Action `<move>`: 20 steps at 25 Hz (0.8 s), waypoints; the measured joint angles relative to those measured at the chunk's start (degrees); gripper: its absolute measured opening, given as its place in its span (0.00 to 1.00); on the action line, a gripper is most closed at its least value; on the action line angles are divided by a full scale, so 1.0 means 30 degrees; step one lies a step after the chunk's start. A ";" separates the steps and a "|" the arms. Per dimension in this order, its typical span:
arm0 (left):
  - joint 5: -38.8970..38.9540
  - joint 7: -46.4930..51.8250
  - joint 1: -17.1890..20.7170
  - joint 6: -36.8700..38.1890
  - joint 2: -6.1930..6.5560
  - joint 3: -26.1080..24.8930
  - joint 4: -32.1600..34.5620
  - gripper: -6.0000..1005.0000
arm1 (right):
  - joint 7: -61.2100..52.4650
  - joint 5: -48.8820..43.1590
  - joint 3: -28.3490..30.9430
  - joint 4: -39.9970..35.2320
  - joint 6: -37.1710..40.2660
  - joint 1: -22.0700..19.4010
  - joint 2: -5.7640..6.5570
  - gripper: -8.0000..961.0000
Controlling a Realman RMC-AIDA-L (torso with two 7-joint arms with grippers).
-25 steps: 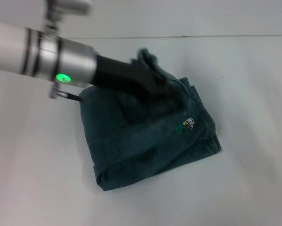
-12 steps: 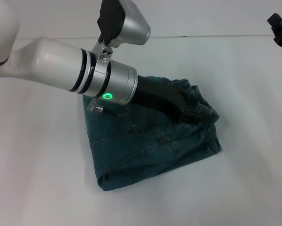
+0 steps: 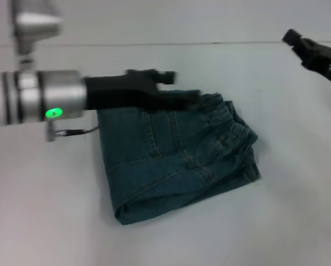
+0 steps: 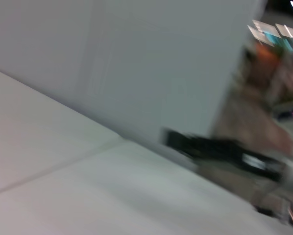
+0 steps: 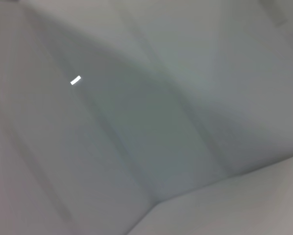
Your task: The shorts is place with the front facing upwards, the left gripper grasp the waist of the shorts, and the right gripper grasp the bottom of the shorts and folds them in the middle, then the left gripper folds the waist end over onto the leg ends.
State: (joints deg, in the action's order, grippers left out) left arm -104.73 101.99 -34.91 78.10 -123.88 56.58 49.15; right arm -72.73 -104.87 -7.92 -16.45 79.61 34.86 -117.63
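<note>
The dark teal denim shorts [image 3: 176, 160] lie folded into a compact bundle on the white table [image 3: 49, 210]. Their elastic waist [image 3: 234, 124] rests on top at the right, over the leg ends. My left gripper [image 3: 179, 87] hovers above the shorts' far edge, its black fingers [image 3: 164, 76] spread and holding nothing. At the upper right my right gripper [image 3: 309, 50] hangs above the table, away from the cloth. In the left wrist view a blurred black gripper [image 4: 210, 147] shows farther off. The right wrist view shows bare wall and a strip of the white table.
The table's far edge [image 3: 221, 42] meets a plain wall behind the shorts. White tabletop [image 3: 298, 210] surrounds the bundle on all sides. A thin cable [image 3: 77, 132] hangs under my left wrist.
My left gripper let go of the waist end, which now lies over the leg ends, and it has pulled back to the left. The right gripper has come further into view.
</note>
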 joint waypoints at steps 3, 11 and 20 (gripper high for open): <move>0.0185 -0.0474 0.1417 0.0958 0.0049 -0.2367 -0.0135 0.86 | -0.2218 0.0000 -0.2899 -0.2422 0.1266 -0.0179 -0.0197 0.10; 0.0156 -0.0749 0.4413 0.4092 0.0746 -0.4647 0.0218 0.92 | -0.5026 -0.2347 -0.9700 -0.8007 0.5229 -0.1026 -0.0234 0.20; -0.1114 -0.0901 0.6351 0.5143 0.1781 -0.4797 0.0354 0.92 | -0.5621 -0.7046 -0.9716 -1.0039 0.6864 -0.1573 -0.0173 0.72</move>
State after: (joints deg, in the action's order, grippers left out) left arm -108.07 99.29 -15.86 93.53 -118.54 42.19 50.22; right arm -89.60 -126.01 -37.06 -46.57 100.20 30.15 -118.15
